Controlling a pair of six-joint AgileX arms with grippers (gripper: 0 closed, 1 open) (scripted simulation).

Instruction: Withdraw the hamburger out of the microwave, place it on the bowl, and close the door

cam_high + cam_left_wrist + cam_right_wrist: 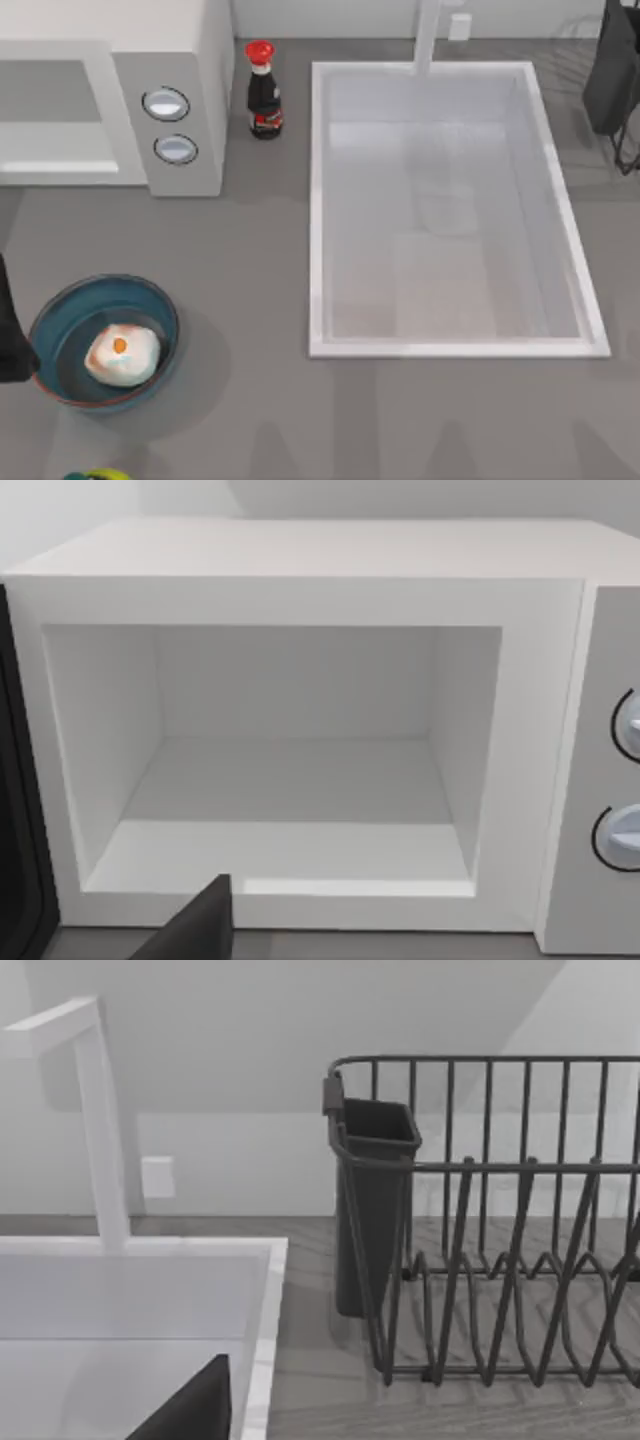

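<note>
One microwave (110,100) with two knobs (166,104), one bowl (60,320), one hamburger (122,355), one sauce bottle (263,92), one sink (450,210).

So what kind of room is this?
It looks like a kitchen counter, in a rendered scene. There is a microwave with its inside open, a big white sink with a tap, and a dark dish rack beside it.

**Cut Off at the Edges**

In the top view, the microwave (115,95) runs off the frame at nine o'clock, its open cavity partly in sight. The left arm (12,330) shows as a dark sliver at eight o'clock, its gripper hidden. A yellow-green object (95,475) at seven o'clock is too clipped to identify. The door (18,810) is a dark strip in the left wrist view.
</note>
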